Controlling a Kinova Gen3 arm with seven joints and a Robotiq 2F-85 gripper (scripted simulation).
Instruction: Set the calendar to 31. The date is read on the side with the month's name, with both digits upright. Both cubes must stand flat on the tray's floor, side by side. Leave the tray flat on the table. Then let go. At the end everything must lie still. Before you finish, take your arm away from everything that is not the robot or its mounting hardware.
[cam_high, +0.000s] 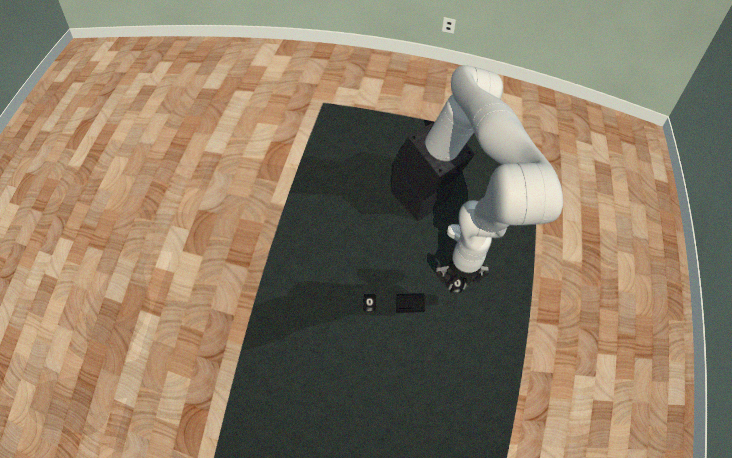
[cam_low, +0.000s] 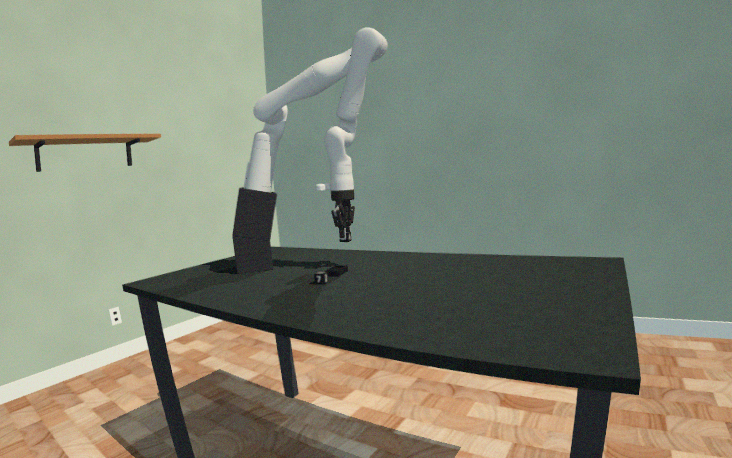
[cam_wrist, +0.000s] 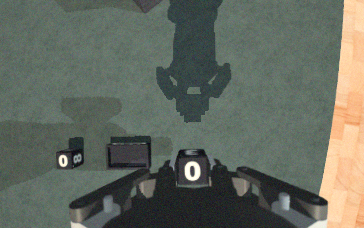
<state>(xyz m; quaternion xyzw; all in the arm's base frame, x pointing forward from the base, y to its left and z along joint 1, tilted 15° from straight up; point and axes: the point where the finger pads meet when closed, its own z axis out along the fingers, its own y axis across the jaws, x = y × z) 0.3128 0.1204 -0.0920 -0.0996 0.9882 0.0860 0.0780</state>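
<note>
Holding one calendar cube (cam_wrist: 191, 169) clamped between its fingers, the gripper (cam_wrist: 192, 175) hangs well above the table (cam_low: 485, 313), and the face turned to the wrist camera reads 0. Taking the tray (cam_wrist: 128, 154) as the landmark: the held cube is aloft off to one side of it, on the side nearer the table's edge in the wrist view. The second cube (cam_wrist: 69, 159) stands on the table on the tray's opposite side, near it but apart, showing a 0 on one face and what looks like an 8 on the next. The tray itself lies flat and looks to hold nothing; the month's name cannot be read at this size.

As a judgement, the task is at an early stage: one cube has been picked up, neither stands in the tray, and no 3 or 1 is showing. What remains is to turn each cube to the right digit, seat both side by side on the tray's floor, and release.

Farther off, the arm rises from its dark pedestal (cam_low: 253, 229) behind the tray, folds over at a high elbow, and drops its wrist almost straight down, fingers pointing at the table.
</note>
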